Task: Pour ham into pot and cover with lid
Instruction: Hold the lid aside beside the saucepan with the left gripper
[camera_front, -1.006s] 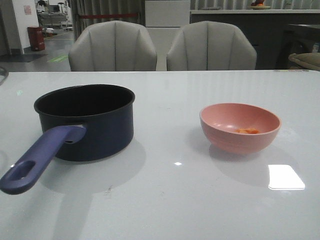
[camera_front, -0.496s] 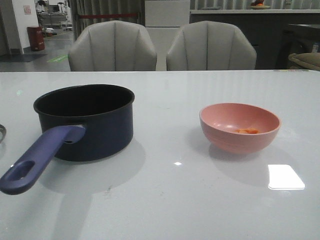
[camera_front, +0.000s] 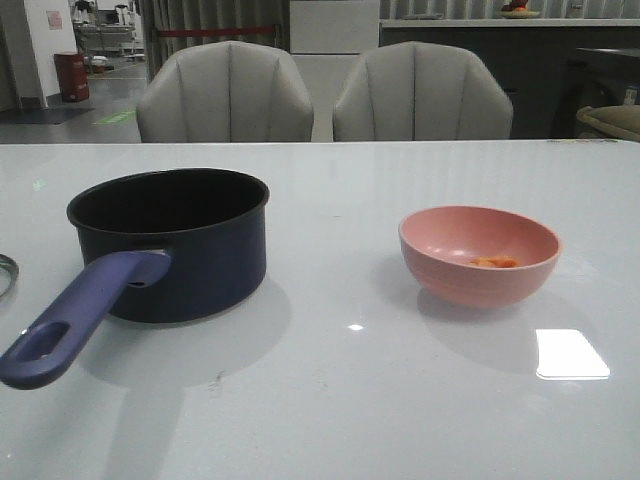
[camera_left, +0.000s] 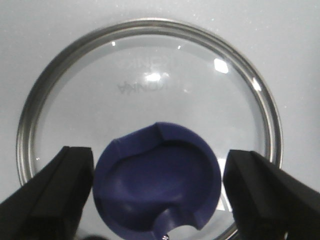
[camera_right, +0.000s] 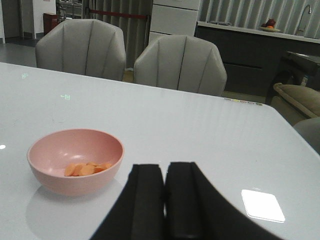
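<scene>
Straddling: left jaws (camera_left: 159, 195) wide around lid (camera_left: 150, 125) knob; centre before closing.
Right jaws (camera_right: 165, 200): closed, empty.
Ham (camera_right: 87, 169): unpoured in bowl (camera_right: 75, 160).

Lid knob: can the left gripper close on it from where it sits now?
Probably yes. In the left wrist view the left gripper is open, with one finger on each side of the lid knob. How far above the knob the fingers sit is hard to tell.
</scene>
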